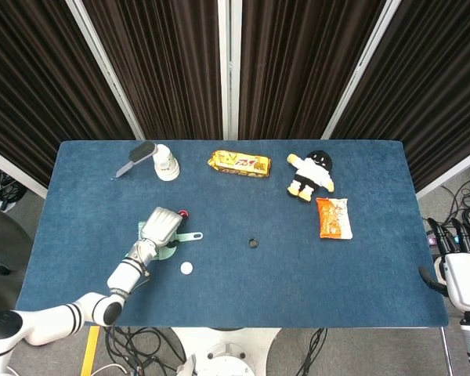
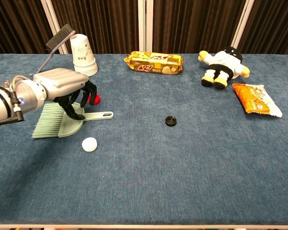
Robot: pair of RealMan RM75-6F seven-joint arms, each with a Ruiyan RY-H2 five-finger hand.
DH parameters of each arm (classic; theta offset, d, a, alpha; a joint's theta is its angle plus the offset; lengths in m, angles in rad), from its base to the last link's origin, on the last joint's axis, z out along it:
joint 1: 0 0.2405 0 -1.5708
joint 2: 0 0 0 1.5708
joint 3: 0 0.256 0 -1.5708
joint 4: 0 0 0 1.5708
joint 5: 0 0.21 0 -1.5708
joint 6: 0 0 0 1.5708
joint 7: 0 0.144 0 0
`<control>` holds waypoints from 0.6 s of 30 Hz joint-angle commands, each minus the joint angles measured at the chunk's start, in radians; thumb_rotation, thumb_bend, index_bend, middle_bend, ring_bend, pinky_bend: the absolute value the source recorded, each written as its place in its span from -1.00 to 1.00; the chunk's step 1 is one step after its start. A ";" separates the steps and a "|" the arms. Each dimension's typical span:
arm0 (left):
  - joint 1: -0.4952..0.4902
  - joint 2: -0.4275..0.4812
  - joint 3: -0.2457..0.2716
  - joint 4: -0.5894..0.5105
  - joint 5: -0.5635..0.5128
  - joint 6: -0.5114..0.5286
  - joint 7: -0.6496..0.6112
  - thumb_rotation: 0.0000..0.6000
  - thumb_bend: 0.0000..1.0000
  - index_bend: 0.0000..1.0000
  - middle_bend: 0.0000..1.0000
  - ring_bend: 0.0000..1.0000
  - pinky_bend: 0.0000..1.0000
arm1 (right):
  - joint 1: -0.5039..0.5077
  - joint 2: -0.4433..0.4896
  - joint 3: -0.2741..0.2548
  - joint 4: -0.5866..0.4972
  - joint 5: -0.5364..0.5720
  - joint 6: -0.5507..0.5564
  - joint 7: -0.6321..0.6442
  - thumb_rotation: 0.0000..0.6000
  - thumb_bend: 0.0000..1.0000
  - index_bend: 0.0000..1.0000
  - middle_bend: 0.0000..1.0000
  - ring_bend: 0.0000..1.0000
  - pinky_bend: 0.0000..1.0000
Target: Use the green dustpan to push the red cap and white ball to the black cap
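Note:
The green dustpan lies at the table's left with its handle pointing right. My left hand bends over it, and its dark fingers press down on the pan near the handle. The red cap sits just behind those fingers, partly hidden by them, and shows as the red cap in the head view. The white ball rests in front of the pan, apart from it. Further right lies the black cap. My right hand hangs off the table's right edge, fingers apart and holding nothing.
A stack of paper cups and a grey brush stand at the back left. A biscuit pack lies at the back middle. A plush toy and an orange snack bag are at the right.

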State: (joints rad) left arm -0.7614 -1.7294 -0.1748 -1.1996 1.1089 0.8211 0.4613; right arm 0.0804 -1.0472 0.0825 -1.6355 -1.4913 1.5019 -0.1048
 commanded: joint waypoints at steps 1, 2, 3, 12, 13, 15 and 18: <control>-0.013 -0.012 -0.001 0.000 -0.018 -0.006 0.021 1.00 -0.59 -0.13 0.01 0.22 0.73 | -0.001 0.000 0.000 0.004 0.001 -0.001 0.005 1.00 -0.70 -0.93 -0.60 -0.99 -0.81; -0.019 -0.020 0.000 0.002 -0.027 -0.008 0.031 1.00 -0.59 -0.13 0.02 0.22 0.73 | -0.001 -0.001 -0.001 0.006 0.002 -0.002 0.007 1.00 -0.70 -0.93 -0.60 -0.99 -0.81; -0.022 -0.025 0.000 0.004 -0.034 -0.010 0.038 1.00 -0.59 -0.13 0.02 0.22 0.73 | -0.001 -0.001 0.000 0.007 0.003 -0.002 0.009 1.00 -0.70 -0.93 -0.60 -0.99 -0.81; -0.046 -0.044 0.011 0.012 -0.099 -0.021 0.095 1.00 -0.60 -0.15 -0.01 0.22 0.73 | -0.002 -0.001 0.001 0.016 0.008 -0.007 0.022 1.00 -0.70 -0.93 -0.59 -0.99 -0.81; -0.047 -0.043 0.012 0.007 -0.102 -0.018 0.099 1.00 -0.60 -0.15 -0.01 0.22 0.73 | -0.002 -0.001 0.001 0.017 0.008 -0.007 0.024 1.00 -0.70 -0.93 -0.59 -0.99 -0.81; -0.050 -0.038 0.011 -0.006 -0.108 -0.012 0.102 1.00 -0.60 -0.17 -0.02 0.22 0.73 | -0.001 -0.003 0.001 0.021 0.009 -0.009 0.027 1.00 -0.70 -0.93 -0.59 -0.99 -0.81; -0.055 -0.032 0.012 -0.020 -0.108 0.001 0.110 1.00 -0.64 -0.20 -0.03 0.22 0.73 | -0.002 -0.004 0.001 0.024 0.011 -0.011 0.032 1.00 -0.70 -0.93 -0.59 -0.99 -0.81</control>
State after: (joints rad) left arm -0.8143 -1.7637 -0.1632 -1.2166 1.0017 0.8198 0.5693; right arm 0.0787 -1.0509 0.0832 -1.6112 -1.4804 1.4915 -0.0732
